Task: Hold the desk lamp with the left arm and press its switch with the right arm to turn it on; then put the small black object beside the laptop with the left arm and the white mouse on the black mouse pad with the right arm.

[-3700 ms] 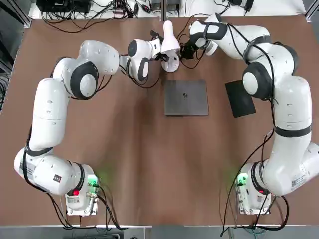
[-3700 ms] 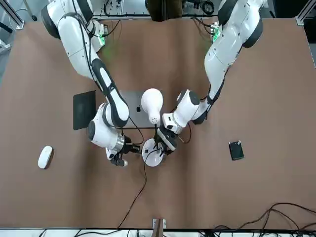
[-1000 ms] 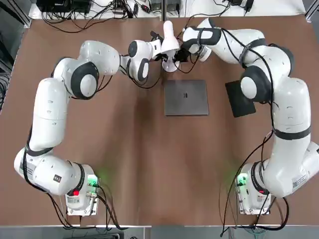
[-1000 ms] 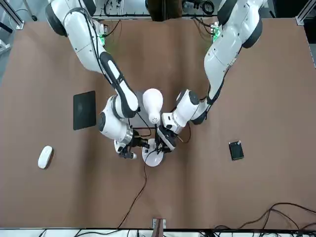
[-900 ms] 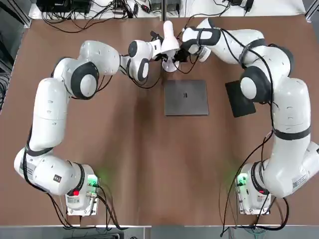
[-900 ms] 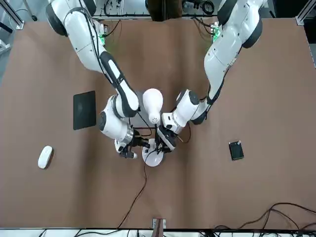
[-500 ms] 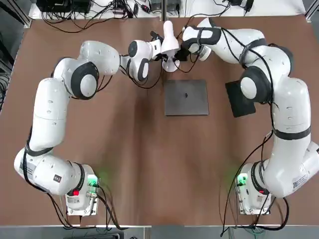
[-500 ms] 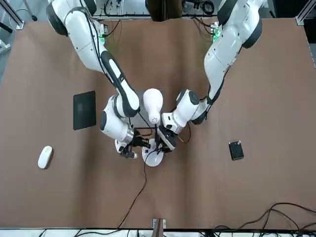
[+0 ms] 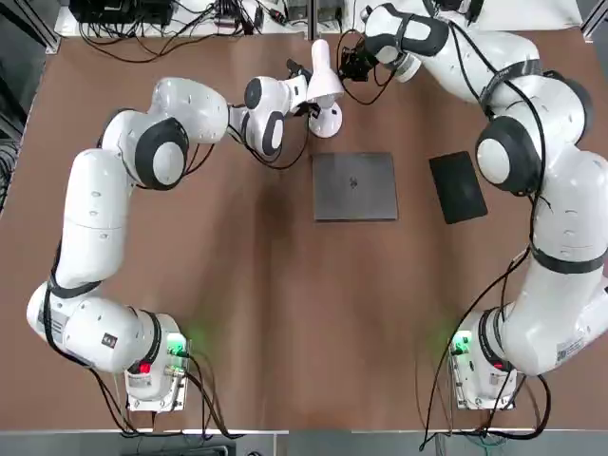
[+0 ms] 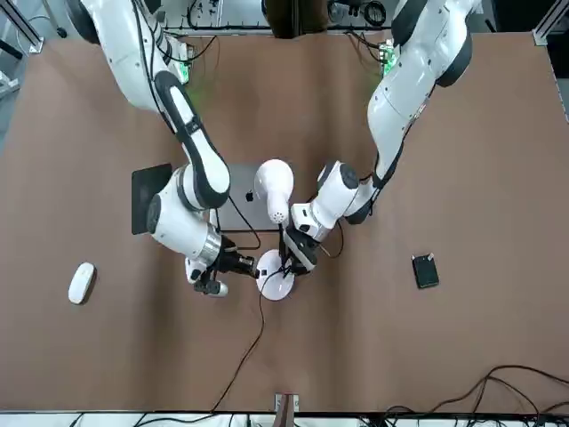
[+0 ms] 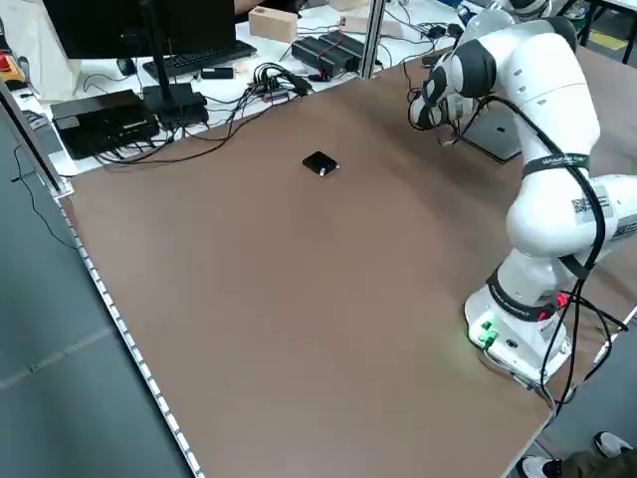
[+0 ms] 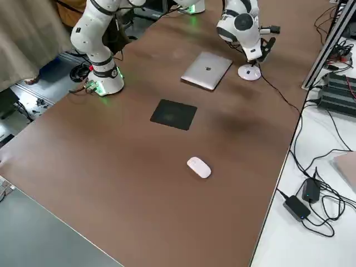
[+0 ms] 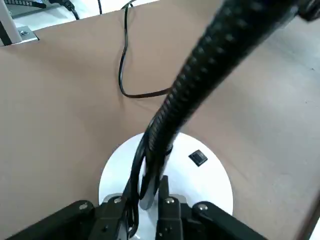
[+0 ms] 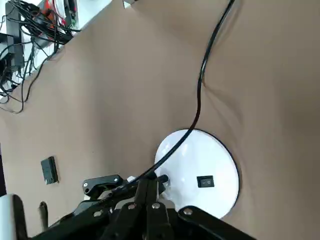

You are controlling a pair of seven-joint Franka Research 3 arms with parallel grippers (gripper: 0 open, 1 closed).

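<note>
Meanwhile, light top-heavy desk lamp [image 10: 275, 233] steadied at thin neck by clamped left claw [image 10: 292, 256]; right claw [image 10: 211, 274] closed, empty, beside base.

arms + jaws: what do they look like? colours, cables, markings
Both arms are glossy white segmented shells with black joint bands and thin black cables along them. Each base shows a green light; the left base also a red one. Left gripper and right gripper are black with slim black jaws.
</note>
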